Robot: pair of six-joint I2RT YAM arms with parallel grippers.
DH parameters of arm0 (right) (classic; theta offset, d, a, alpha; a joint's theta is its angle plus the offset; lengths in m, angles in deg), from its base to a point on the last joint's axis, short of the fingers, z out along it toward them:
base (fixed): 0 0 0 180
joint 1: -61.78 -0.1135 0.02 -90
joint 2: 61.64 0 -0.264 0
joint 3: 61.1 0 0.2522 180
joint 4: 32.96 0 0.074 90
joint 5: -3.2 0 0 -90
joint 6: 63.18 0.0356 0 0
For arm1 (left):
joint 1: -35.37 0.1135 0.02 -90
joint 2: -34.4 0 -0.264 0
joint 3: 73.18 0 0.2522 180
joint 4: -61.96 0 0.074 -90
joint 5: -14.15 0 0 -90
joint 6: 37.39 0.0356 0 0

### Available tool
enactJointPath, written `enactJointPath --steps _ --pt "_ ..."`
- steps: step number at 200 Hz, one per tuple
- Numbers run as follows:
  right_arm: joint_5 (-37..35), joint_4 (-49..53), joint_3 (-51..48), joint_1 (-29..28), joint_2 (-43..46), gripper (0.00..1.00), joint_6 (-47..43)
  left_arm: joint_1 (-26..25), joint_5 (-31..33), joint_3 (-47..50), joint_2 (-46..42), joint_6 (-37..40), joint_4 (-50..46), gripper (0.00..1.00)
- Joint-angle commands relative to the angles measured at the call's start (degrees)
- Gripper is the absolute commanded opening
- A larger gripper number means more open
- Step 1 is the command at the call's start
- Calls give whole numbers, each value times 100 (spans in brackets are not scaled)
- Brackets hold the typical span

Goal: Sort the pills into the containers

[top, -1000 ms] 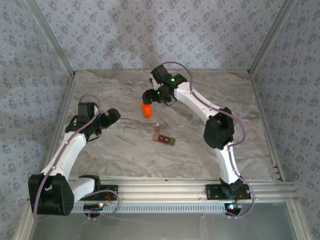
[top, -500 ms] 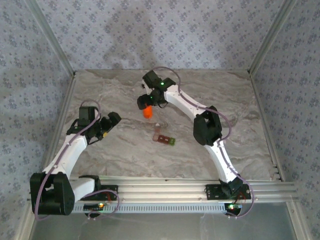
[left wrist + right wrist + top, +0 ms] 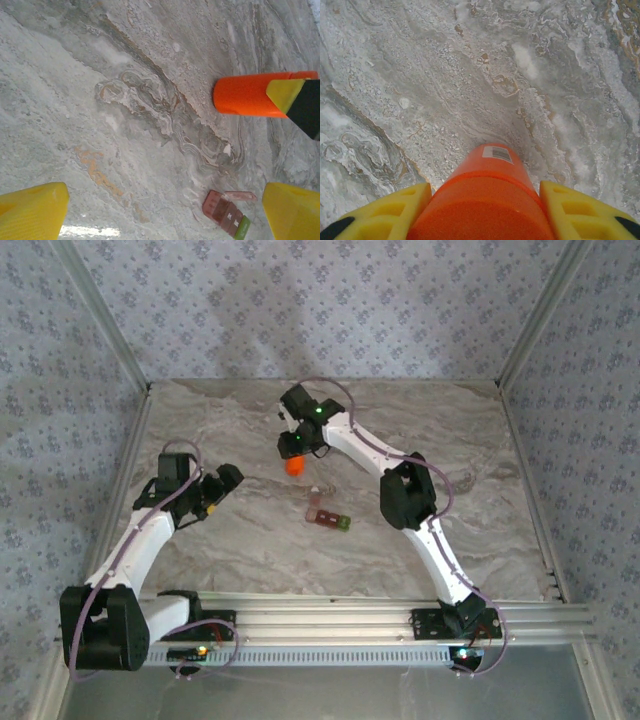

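Contact is made! The orange bottle [image 3: 485,200] is clamped between the yellow fingers [image 3: 385,212] of the right gripper [image 3: 294,445], the jaws drawn in snug against its sides, at mid-table towards the back. Whether it is lifted or resting on the marble table [image 3: 480,440] cannot be told. The left gripper [image 3: 215,485] is held spread wide, nothing in it, over the left of the table.

The containers [image 3: 328,517] are seen lying flat on the marble, near the bottle and nearer the arms' bases, green end to the right.

The bottle is judged light, stiff and smooth-walled, so a twist or slip in the pads is to be watched for; it is best taken across the body, as now. The thin strip is likely to skid if nudged.

Against a second ago: the right arm's elbow has been swung leftward, and the jaws, then open above the bottle, have been closed on it. The left arm is hardly changed.
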Motion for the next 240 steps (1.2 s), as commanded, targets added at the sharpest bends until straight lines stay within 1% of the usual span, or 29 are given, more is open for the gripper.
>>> enactJointPath --steps 1,16,28,52,73,85,109,134,152,163,171,190,201,240 --pt "140 69 33 78 247 34 53 34 -204 29 -133 44 93 100" --pt "199 135 -15 155 480 31 93 15 -204 -57 -168 61 166 99" --pt "245 210 -67 239 723 30 148 -90 -56 -183 -178 162 155 99" --pt "403 455 -254 475 1314 30 277 -505 275 -509 -69 620 270 99" --pt "649 659 -542 748 1896 30 364 -831 285 -743 228 978 504 99" --pt "848 770 -701 922 2224 30 435 -1085 243 -834 420 1238 689 98" --pt "1242 915 -1154 1200 2892 30 628 -1688 429 -1128 725 1868 757 97" --pt "1554 1143 -1554 1322 3451 30 678 -2379 730 -1498 997 2800 691 96" --pt "1758 1338 -1807 1338 3769 30 679 -2796 962 -1641 1157 3394 821 96" --pt "1895 1401 -1973 1345 3934 30 708 -3000 1024 -1635 1210 3612 1047 96" --pt "1948 1469 -2073 1337 4055 29 694 -3142 997 -1539 1203 3776 1386 96" --pt "2054 1600 -2341 1304 4359 29 674 -3456 926 -1074 1111 4236 2518 96" --pt "2176 1592 -2521 1312 4538 29 728 -3571 914 -904 1088 4307 2998 96" --pt "2314 1674 -2618 1325 4675 29 739 -3904 813 -916 1207 4424 3219 95"
